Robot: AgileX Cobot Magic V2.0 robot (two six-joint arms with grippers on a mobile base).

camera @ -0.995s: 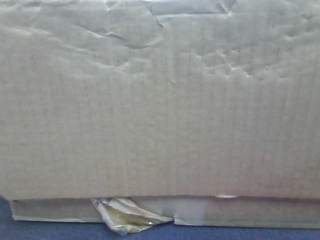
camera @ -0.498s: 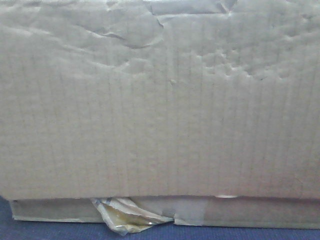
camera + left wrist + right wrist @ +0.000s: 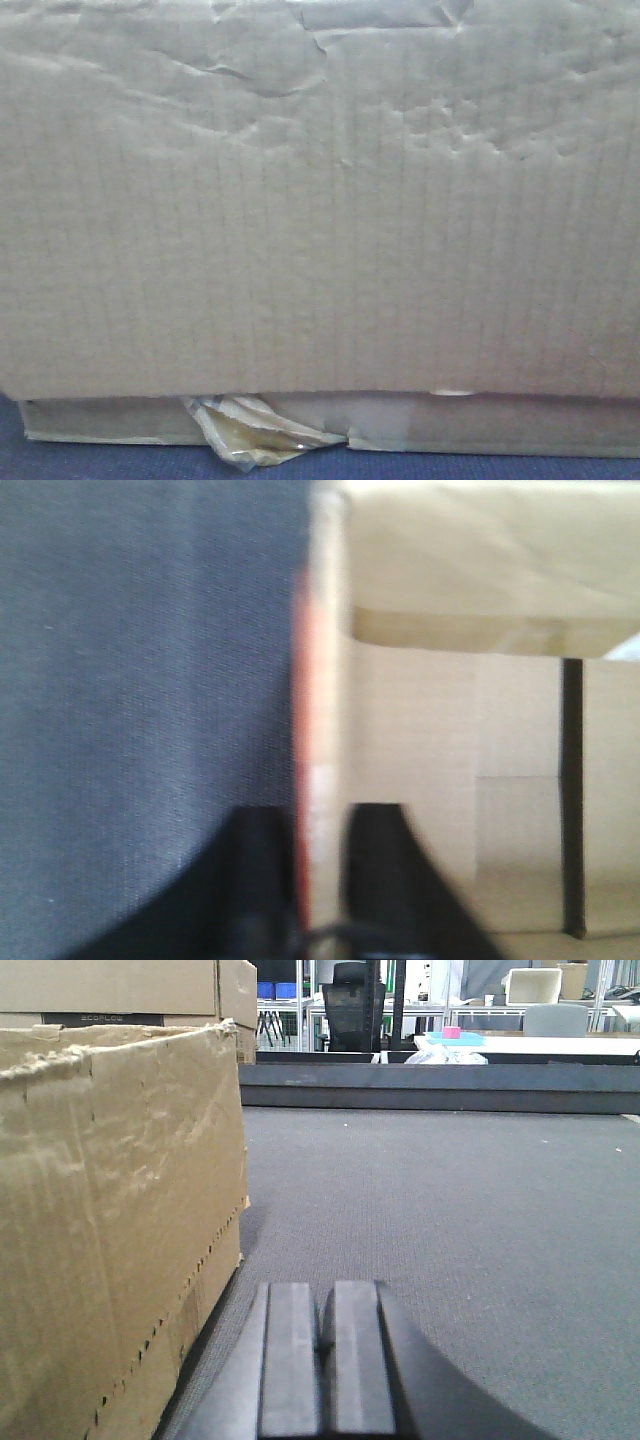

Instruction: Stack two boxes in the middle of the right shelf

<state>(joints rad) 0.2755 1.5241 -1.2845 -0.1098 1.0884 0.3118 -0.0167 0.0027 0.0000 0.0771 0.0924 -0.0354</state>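
Fingers [image 3: 384, 880] of the left gripper [image 3: 318, 830] are pinching the thin upright wall of a cardboard box [image 3: 420, 760] from both sides, the black pads sitting tight against it with no gap showing. A dark blue-grey mat [image 3: 140, 680] is lying on the outer side of that wall, while the pale interior, roofed by a folded flap [image 3: 480, 570], is opening on the other. The right gripper [image 3: 323, 1300] is hovering low over grey carpet-like flooring [image 3: 450, 1220], its two fingers pressing together and carrying nothing. At the left of its view a torn-edged box [image 3: 120, 1210] is standing on that flooring, apart from the fingers, and more cartons [image 3: 130, 990] are showing behind it. Further back a dark rail [image 3: 440, 1088] is crossing the view, with an office chair [image 3: 350, 1005] and a white table [image 3: 520, 1045] beyond. In the front view a wrinkled, dented cardboard face [image 3: 320, 250] is filling nearly the whole frame; a lower flap [image 3: 500, 425] is peeking out beneath it, and a crumpled yellowish tape scrap [image 3: 255, 435] is hanging at that bottom edge, touching the blue surface [image 3: 100, 462] below. Whether these views are showing one box or two, I cannot tell.
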